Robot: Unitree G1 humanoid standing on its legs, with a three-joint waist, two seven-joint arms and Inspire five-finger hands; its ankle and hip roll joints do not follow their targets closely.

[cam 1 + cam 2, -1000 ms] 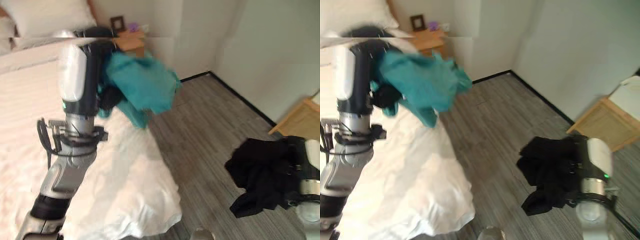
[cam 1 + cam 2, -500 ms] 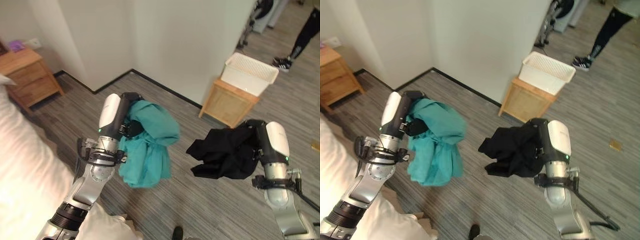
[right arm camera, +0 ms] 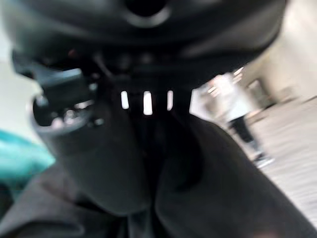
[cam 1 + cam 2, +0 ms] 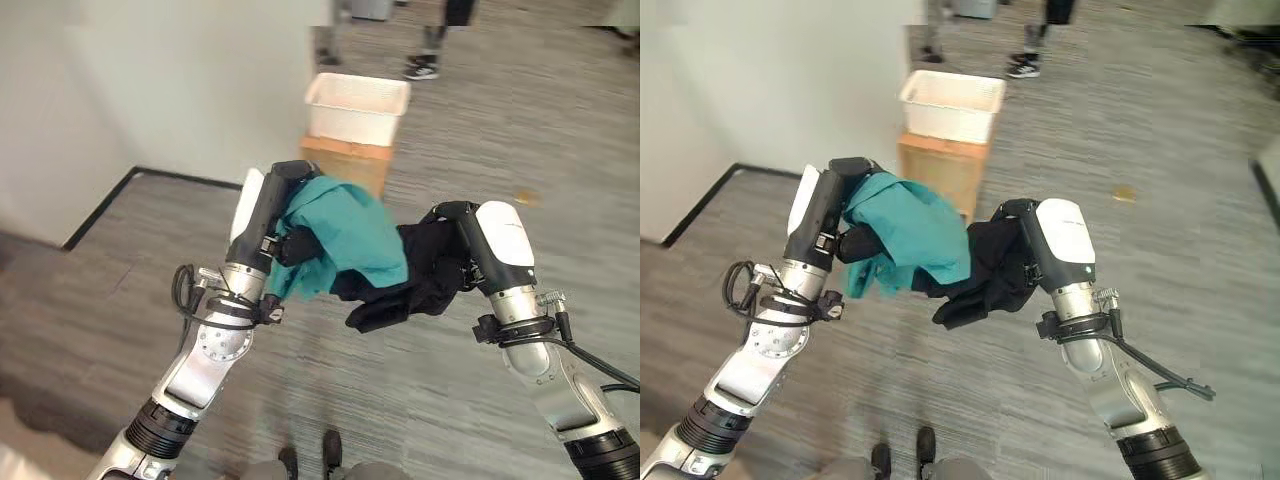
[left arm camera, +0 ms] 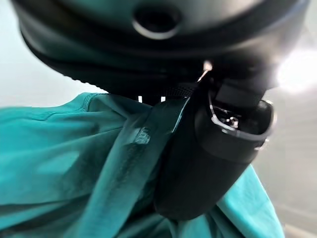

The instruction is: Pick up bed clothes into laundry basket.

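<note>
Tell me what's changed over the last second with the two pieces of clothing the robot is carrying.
The camera has swung from the bed toward the white laundry basket on its wooden stand. The two robot hands have come together: the teal garment in the left robot hand now overlaps the black garment in the right robot hand, where a gap lay between them before. Both hands stay clamped on their clothes; nothing dropped.

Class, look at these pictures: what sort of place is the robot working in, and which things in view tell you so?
Probably an indoor room: grey wood-look floor, plain wall with dark skirting, and a white laundry basket on a wooden stand.
</note>
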